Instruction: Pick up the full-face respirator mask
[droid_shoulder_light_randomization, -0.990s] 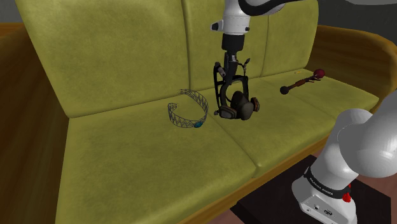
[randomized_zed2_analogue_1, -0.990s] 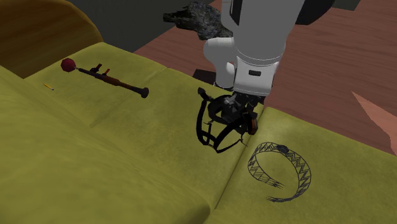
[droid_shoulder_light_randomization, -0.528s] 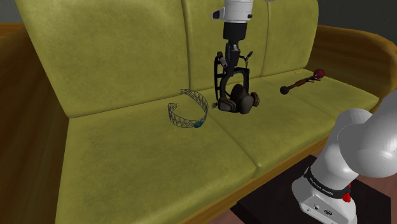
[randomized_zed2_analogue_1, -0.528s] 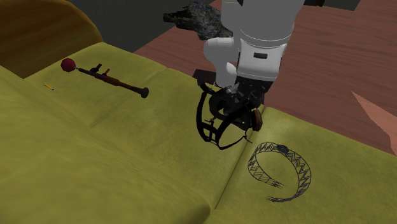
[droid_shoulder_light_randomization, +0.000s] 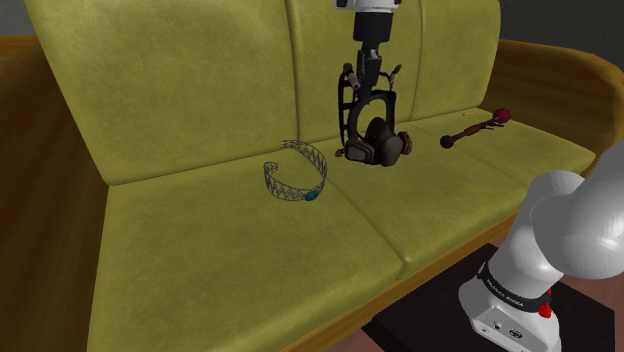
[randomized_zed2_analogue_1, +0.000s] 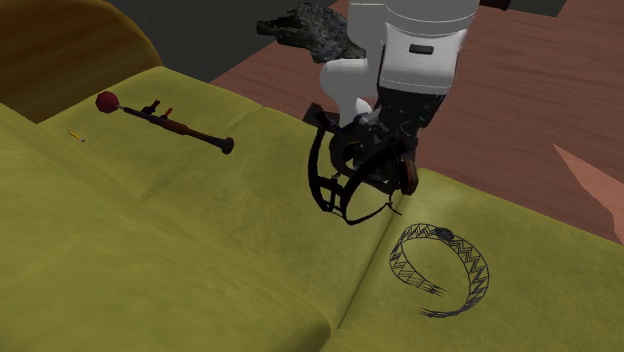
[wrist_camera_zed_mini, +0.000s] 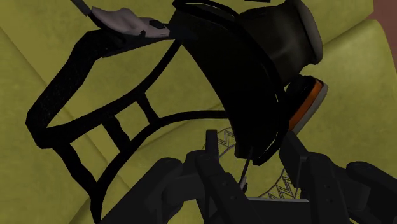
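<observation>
Above the seat of the olive-yellow cushioned sofa (droid_shoulder_light_randomization: 200, 235), the black full-face respirator mask with orange-rimmed side filters (droid_shoulder_light_randomization: 372, 142) hangs from my tool (droid_shoulder_light_randomization: 367, 88), which is clamped wide on the upper edge of the mask's facepiece. The wrist view shows its two black fingers (wrist_camera_zed_mini: 305, 178) well apart, with a broad part of the facepiece's edge between them. From the shoulder view the mask looks clear of the cushion, hanging in front of the backrest (droid_shoulder_light_randomization: 180, 80), so I judge the lift to be the step in hand and close to done. The next move calls for a slow, straight rise with the grip kept firm, since the heavy facepiece hangs by its upper edge and could swing or slip.

For room, the grey openwork lattice band (droid_shoulder_light_randomization: 296, 172) lies on the seat just beside the mask, on the shoulder view's left. The dark rod with a red ball end (droid_shoulder_light_randomization: 475, 128) lies well apart on the right. The backrest is near behind; upward and toward the seat's front edge is open.
</observation>
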